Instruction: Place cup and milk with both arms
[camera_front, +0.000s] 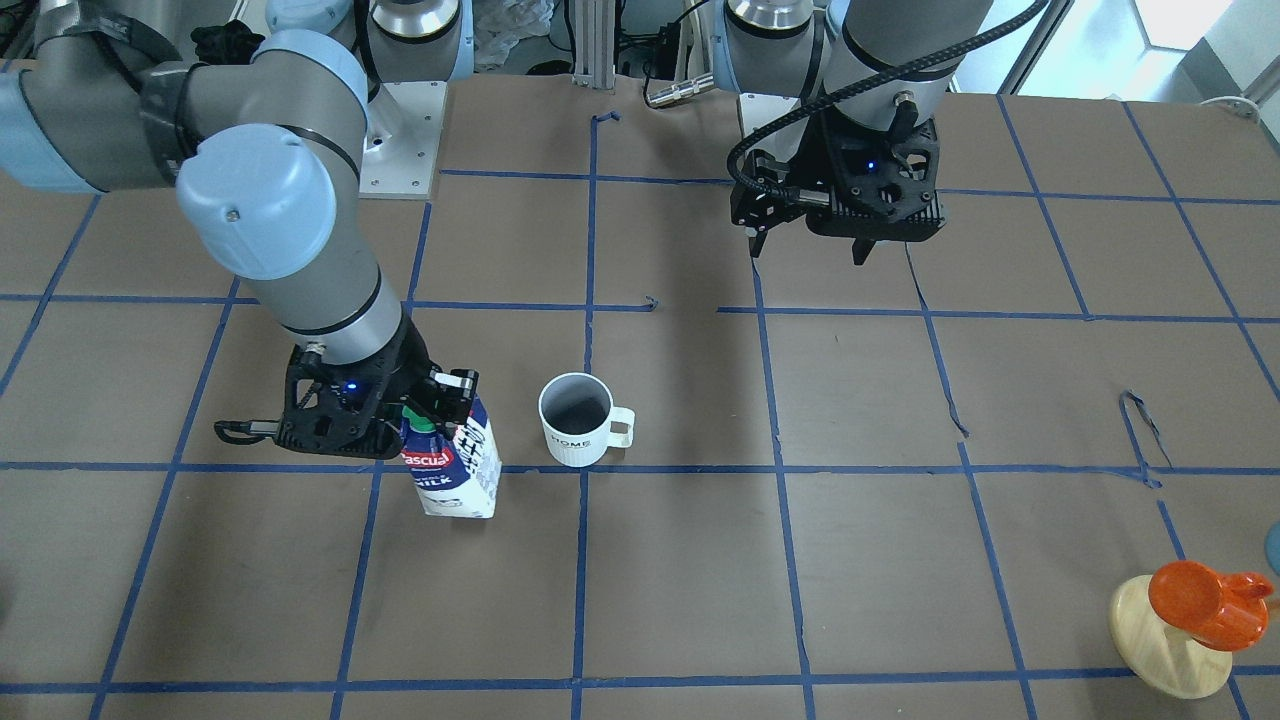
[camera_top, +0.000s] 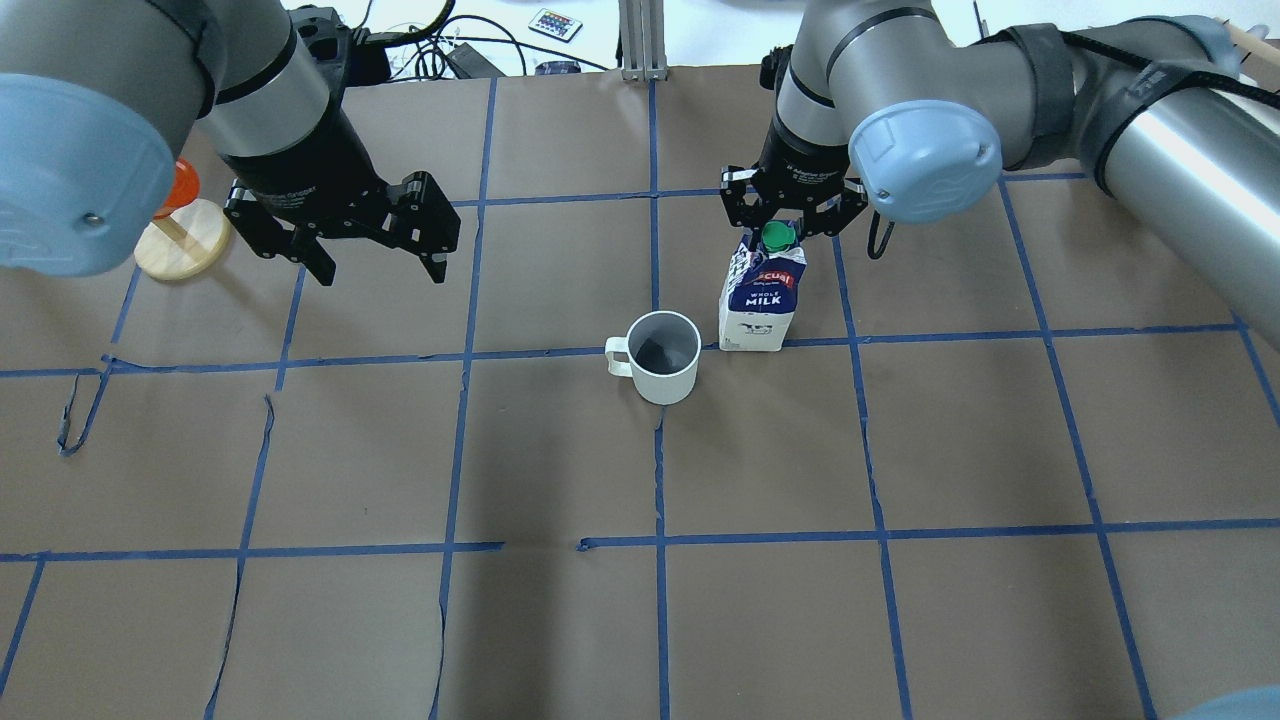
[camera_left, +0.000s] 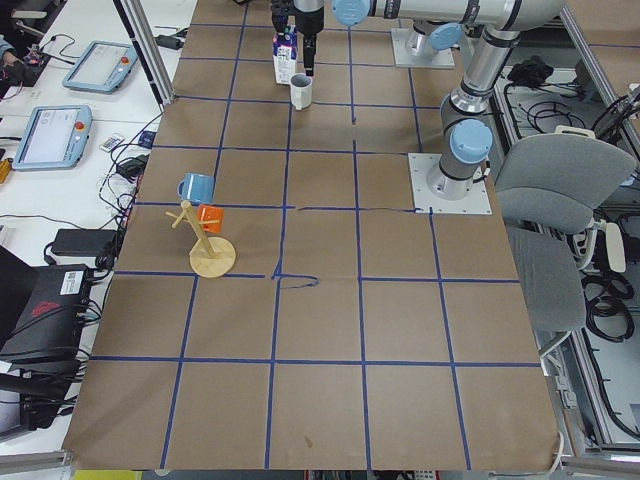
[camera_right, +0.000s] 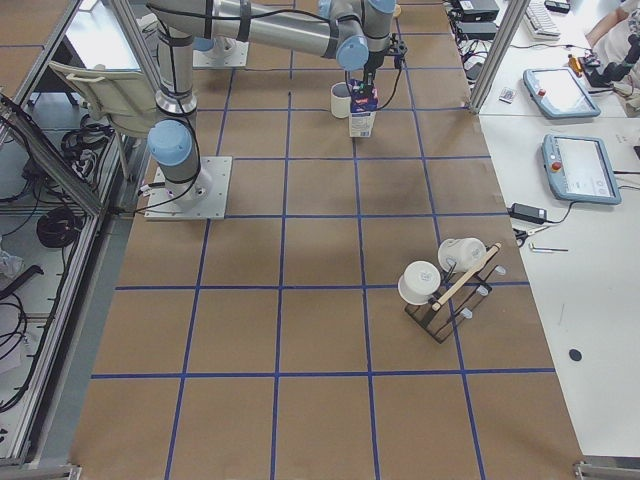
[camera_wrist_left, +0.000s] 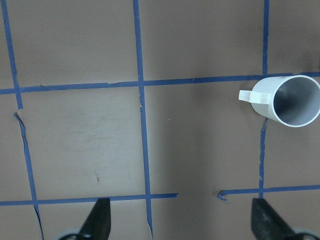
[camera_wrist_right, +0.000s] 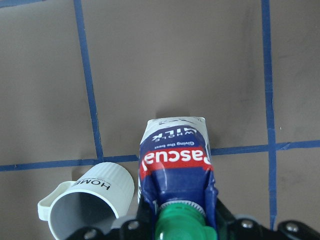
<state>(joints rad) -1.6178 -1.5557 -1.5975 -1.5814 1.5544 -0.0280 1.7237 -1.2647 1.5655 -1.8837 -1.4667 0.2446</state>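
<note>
One small white ceramic mug (camera_front: 577, 420), black "HOME" lettering, centre of frame. One dark-blue and white gabled milk carton (camera_front: 457, 474), green cap, left of it. Two grey metal robot arms: left arm (camera_front: 880, 40), right arm (camera_front: 300, 240). Two black two-finger grippers: left gripper (camera_front: 808, 250), right gripper (camera_front: 432, 422). One orange cup (camera_front: 1195, 598), one round wooden stand (camera_front: 1165, 650), lower right.

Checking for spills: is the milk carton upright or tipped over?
Upright. The milk carton stands base down on the table, green cap on top, right gripper around its gabled top.
</note>
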